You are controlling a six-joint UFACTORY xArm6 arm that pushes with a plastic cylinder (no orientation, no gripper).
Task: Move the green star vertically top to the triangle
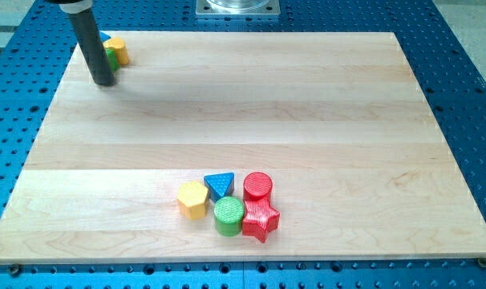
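Plainly unlabelled: my tip beside green block.

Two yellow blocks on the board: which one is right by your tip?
The yellow block at the view's top left, just right of my tip. The other, a yellow hexagon block, sits in the cluster near the view's bottom.

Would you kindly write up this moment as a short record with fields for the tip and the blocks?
tip: my tip, near the board's top-left corner
by the tip: a yellow block, with a bit of green and a bit of blue showing from behind the rod; shapes cannot be told
bottom cluster, back row: yellow hexagon, blue triangle, red cylinder
bottom cluster, front row: green cylinder, red star
green star: not clearly visible; possibly the green bit by the rod
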